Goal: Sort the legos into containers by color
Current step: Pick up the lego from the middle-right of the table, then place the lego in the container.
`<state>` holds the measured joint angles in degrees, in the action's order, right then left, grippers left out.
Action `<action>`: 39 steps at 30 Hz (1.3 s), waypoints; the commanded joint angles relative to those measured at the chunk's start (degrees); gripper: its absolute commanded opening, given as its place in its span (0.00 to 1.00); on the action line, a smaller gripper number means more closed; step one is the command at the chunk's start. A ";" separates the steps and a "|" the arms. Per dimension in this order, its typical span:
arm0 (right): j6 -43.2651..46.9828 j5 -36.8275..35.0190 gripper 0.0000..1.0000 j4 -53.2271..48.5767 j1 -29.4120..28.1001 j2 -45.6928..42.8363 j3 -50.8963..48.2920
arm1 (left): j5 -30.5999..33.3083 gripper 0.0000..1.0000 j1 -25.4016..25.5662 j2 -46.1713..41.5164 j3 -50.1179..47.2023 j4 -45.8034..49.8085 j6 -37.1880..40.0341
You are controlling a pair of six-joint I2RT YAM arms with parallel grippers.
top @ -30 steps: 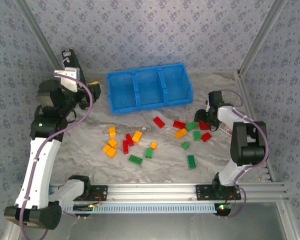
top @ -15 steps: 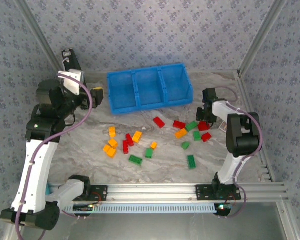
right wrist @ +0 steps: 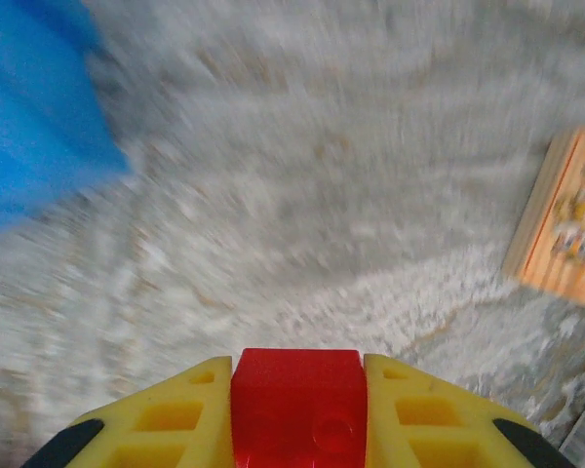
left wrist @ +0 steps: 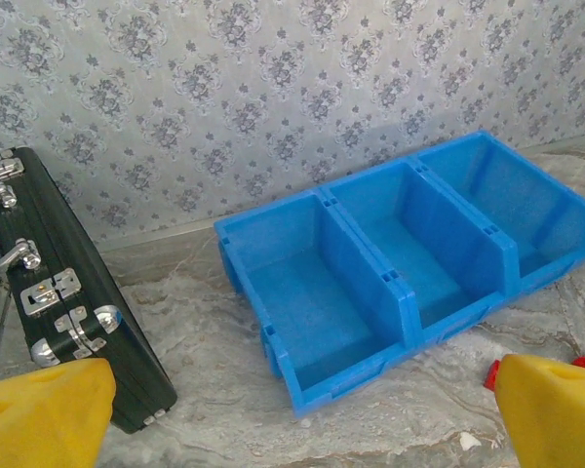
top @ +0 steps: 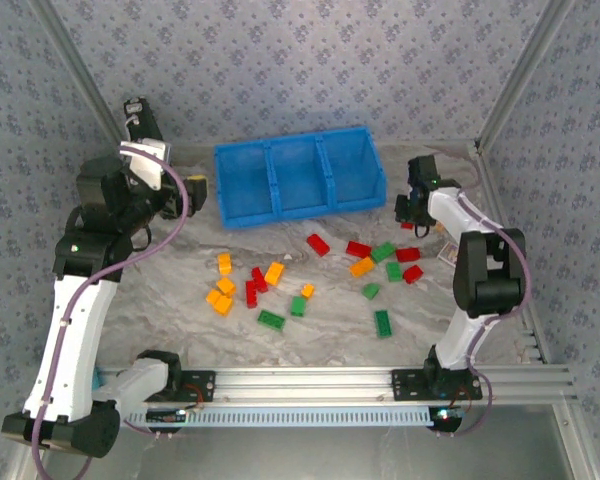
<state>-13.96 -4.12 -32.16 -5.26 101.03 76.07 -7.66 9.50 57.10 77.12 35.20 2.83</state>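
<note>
My right gripper [top: 408, 214] is shut on a red brick [right wrist: 297, 405] and hangs just off the right end of the blue tray [top: 298, 205]. The brick fills the gap between its yellow fingers [right wrist: 175, 419], above bare table, with the tray's corner [right wrist: 29, 107] at upper left. All three compartments look empty in the left wrist view, where the dividing wall [left wrist: 370, 263] is plain. Loose bricks lie in front of the tray: red [top: 318, 244], green [top: 383, 322] and orange [top: 220, 300] among them. At the tray's left end my left gripper [top: 185, 190] is wide open [left wrist: 300, 414] and holds nothing.
A black case with silver latches [left wrist: 68, 302] leans at the back left, close to my left arm. A small wooden block [right wrist: 565, 234] lies on the table right of my right gripper. Metal frame posts and wallpapered walls close in the table's sides and back.
My right gripper has lifted away from the bricks at the right and moved back toward the tray's right end with the red brick. The left arm has shifted only slightly.
</note>
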 commanded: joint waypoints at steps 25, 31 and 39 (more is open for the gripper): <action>8.44 -1.68 0.26 5.87 -14.16 21.49 31.47 | -2.12 1.00 0.43 0.47 -1.58 -1.89 4.54; 7.45 -0.04 0.26 7.04 -15.87 20.20 33.54 | -1.75 1.00 0.61 0.49 -2.58 -2.41 4.95; 9.20 3.05 0.26 10.23 -24.18 21.38 39.40 | -0.46 1.00 0.76 -2.26 -5.19 -3.71 4.82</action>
<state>-5.50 -3.33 -24.16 -25.36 123.00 111.26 -8.32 9.89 57.14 72.18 33.21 6.68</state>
